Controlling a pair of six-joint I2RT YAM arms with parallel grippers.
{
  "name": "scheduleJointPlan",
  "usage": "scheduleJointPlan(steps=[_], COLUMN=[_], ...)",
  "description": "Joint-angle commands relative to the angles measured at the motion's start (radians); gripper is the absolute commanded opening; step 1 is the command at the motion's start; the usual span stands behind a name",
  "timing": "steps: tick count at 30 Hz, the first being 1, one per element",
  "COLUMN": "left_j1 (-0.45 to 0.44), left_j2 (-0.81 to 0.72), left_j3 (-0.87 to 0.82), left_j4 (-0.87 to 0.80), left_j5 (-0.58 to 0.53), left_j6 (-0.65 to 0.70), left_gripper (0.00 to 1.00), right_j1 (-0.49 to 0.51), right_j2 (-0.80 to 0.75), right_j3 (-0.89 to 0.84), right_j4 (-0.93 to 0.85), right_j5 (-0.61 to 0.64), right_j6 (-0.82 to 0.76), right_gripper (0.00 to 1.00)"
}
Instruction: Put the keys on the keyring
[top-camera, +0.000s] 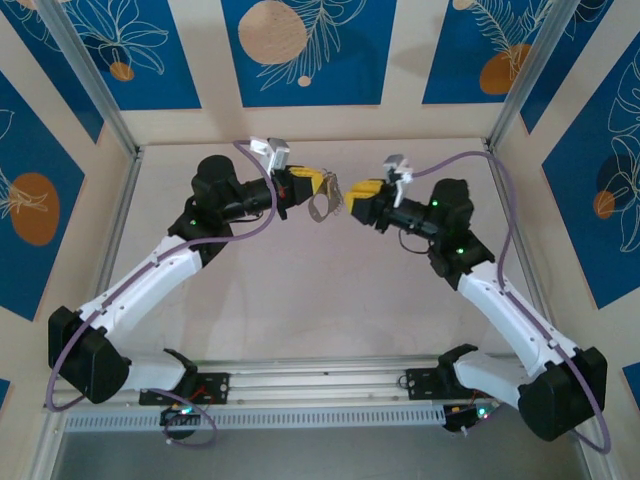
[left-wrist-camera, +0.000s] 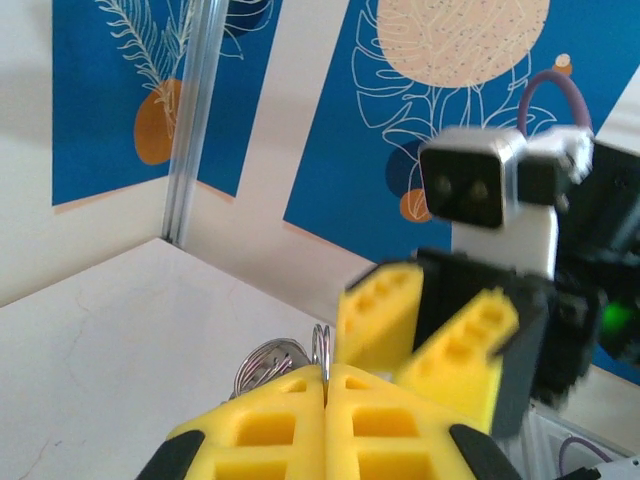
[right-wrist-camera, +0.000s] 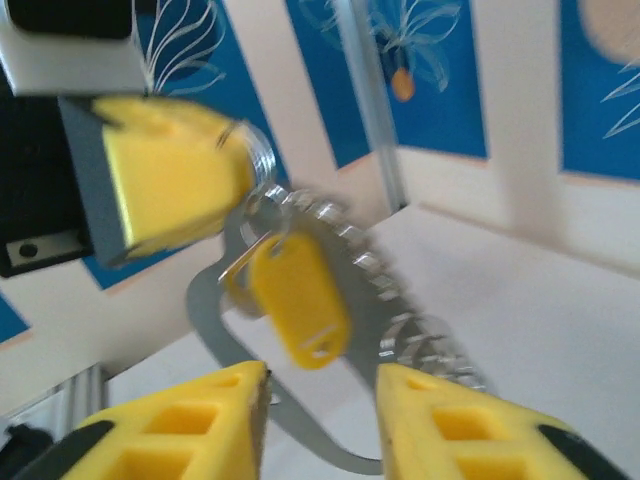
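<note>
My left gripper (top-camera: 318, 184) is shut on the keyring (top-camera: 322, 206), which it holds above the table's far middle. In the left wrist view its pads (left-wrist-camera: 290, 400) pinch a thin double wire ring (left-wrist-camera: 323, 348). In the right wrist view the keyring (right-wrist-camera: 207, 318) is a grey oval loop with a bumpy silvery strip (right-wrist-camera: 395, 290) along one side. A key (right-wrist-camera: 298, 298) with a yellow head dangles in front of it, just under the left finger (right-wrist-camera: 170, 185). My right gripper (right-wrist-camera: 320, 385) is open just short of the loop's lower end, holding nothing. It faces the left gripper (left-wrist-camera: 325, 375) closely.
Blue patterned wall panels (top-camera: 300, 45) and aluminium posts (top-camera: 95, 80) close in the table (top-camera: 320, 300) on three sides. The right arm's camera housing (left-wrist-camera: 470, 185) sits directly ahead of the left wrist. Both arm bases stand on the near rail (top-camera: 320, 385).
</note>
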Motion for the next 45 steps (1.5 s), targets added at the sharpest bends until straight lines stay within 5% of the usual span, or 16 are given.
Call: scheduleJointPlan(steps=[1,17,45], left_j1=[0.0,0.011,0.012], left_j2=[-0.021,0.042,0.062], left_j3=[-0.011,-0.009,0.031], left_j4=[0.085,0.17,0.168], left_j5=[0.077,0.228,0.242], left_j6=[-0.021,-0.116,-0.12], left_gripper=[0.0,0.0,0.0], right_j1=[-0.07,-0.111,-0.025], right_j2=[-0.002,0.183,0.215], right_j3=[0.034,0.1,0.147], right_j4=[0.11,0.448,0.263], right_j5=[-0.1,-0.38,-0.431], right_j6=[0.125,0.387,0.252], right_gripper=[0.43,0.49,0.41])
